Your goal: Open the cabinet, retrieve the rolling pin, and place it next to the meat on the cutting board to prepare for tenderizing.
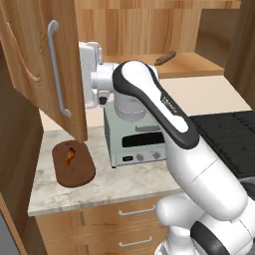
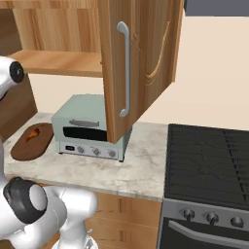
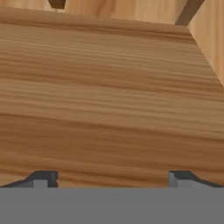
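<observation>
The gripper [image 3: 112, 178] stands wide open with nothing between its fingertips [image 3: 43, 178], which sit far apart at the bottom of the hand view. Straight ahead of them is a broad face of light-brown wood grain, close enough that it is hard to tell whether this is the inside of the door or a panel of the cabinet [image 1: 149, 30]. In the left base view the white hand is pressed in just behind the edge of the open left door [image 1: 45, 64], so the fingers themselves are hidden there by the door and the wrist.

The rolling pin [image 1: 165, 58] lies on the cabinet's lower shelf [image 1: 199, 64], off to the right of the hand and farther back, well apart from the gripper and just clear of the arm's upper link. It looks tilted across the shelf; its near end reaches close to the arm.

Below the gripper, down on the counter [image 1: 119, 184], the cutting board [image 1: 73, 163] lies with the meat [image 1: 69, 155] on it, the board's far end tucked under the door's lower corner. The toaster oven [image 1: 137, 144] stands just beside the board, its top covered by the arm. In the right base view the other open door [image 2: 141, 63] hides much of the cabinet interior, and the board [image 2: 32, 141] shows at the left edge, beside the toaster oven.
</observation>
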Available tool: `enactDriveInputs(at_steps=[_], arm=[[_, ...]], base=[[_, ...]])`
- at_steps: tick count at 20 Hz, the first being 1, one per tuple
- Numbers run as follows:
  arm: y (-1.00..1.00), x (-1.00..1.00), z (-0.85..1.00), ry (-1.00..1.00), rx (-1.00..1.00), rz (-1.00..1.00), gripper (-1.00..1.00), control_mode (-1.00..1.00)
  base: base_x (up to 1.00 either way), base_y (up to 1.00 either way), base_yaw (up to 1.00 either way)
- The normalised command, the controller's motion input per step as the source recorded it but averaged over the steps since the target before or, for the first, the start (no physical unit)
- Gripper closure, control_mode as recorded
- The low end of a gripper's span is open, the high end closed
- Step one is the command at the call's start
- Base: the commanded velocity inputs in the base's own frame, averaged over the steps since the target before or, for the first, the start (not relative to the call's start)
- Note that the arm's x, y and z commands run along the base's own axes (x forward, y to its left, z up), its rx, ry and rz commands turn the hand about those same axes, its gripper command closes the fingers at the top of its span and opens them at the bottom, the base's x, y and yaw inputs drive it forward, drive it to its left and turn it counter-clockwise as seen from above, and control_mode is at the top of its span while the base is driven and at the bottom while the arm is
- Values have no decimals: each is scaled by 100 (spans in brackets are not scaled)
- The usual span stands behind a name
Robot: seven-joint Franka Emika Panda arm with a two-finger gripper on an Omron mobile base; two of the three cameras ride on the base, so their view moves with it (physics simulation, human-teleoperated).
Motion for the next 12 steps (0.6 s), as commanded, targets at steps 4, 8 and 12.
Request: enactDriveInputs(at_steps=[4, 8, 12], arm=[[91, -20, -10, 0, -5, 15, -100, -100], [81, -1, -12, 0, -6, 9, -100, -100], [70, 5, -18, 5, -3, 6, -100, -100]], base=[[0, 0, 0], [0, 0, 0], [0, 0, 0]])
